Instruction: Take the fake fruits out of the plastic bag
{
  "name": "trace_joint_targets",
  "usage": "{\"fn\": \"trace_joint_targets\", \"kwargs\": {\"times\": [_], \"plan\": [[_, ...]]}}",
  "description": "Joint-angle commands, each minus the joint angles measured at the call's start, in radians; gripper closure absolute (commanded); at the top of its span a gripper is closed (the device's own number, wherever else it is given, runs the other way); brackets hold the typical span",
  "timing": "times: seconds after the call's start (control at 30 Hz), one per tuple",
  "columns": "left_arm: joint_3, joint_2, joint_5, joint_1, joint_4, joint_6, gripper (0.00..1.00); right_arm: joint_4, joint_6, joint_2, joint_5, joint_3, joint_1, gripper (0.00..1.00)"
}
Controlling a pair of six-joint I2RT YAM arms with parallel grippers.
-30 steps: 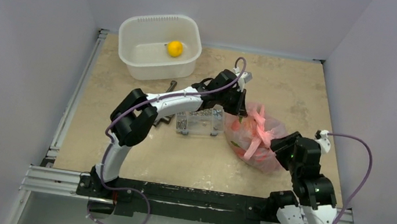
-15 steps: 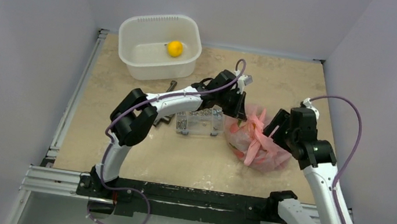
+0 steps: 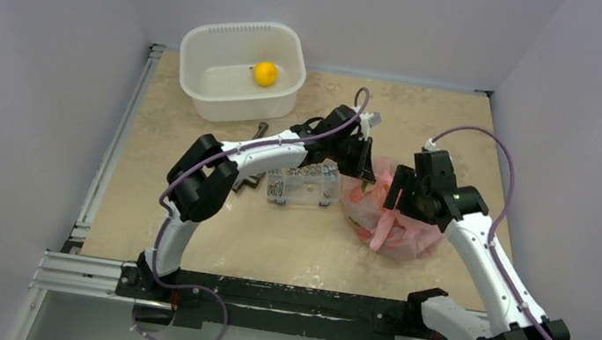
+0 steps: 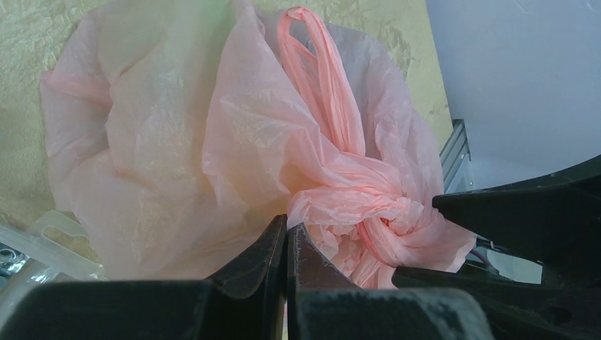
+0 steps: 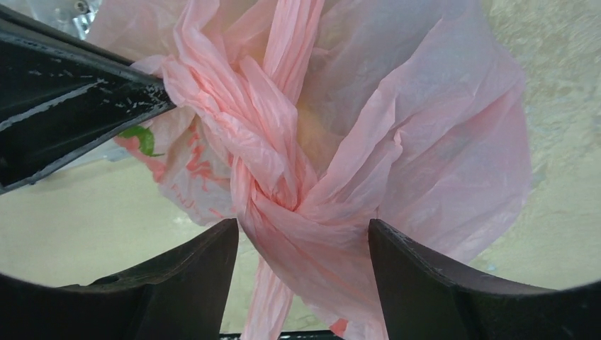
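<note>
The pink plastic bag lies right of centre, its handles tied in a knot. Red and green fruit shapes show dimly through the film. One round yellow fruit sits in the white tub. My left gripper is shut, its tips pinching the bag's film beside the knot. My right gripper hangs open over the bag. The knot lies between its fingers, which do not press on it.
A clear rigid box with screws lies just left of the bag, under the left forearm. Dark metal pieces lie between it and the tub. Walls close in the table on three sides.
My right arm has shifted slightly left over the bag, and its jaws have opened around the knot. The left arm has stayed put.
</note>
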State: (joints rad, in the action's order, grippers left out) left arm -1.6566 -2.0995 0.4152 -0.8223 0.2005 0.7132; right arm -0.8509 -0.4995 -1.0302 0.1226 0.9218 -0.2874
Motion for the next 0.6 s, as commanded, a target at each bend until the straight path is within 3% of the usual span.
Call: {"fn": "trace_joint_targets", "kwargs": {"times": [0.0,0.27,0.43,0.57], "plan": [[-0.032,0.015,0.015,0.000,-0.027,0.031,1.00,-0.054,0.036,-0.060,0.161,0.084,-0.061,0.34],[-0.051,-0.004,0.030,0.000,-0.026,0.040,1.00,-0.117,-0.066,-0.216,0.408,0.168,-0.300,0.41],[-0.044,-0.001,0.020,0.000,-0.019,0.043,1.00,-0.148,-0.132,-0.256,0.547,0.213,-0.324,0.64],[-0.025,0.009,0.021,0.002,-0.047,0.062,1.00,-0.136,-0.220,-0.202,0.530,0.202,-0.324,0.98]]}}
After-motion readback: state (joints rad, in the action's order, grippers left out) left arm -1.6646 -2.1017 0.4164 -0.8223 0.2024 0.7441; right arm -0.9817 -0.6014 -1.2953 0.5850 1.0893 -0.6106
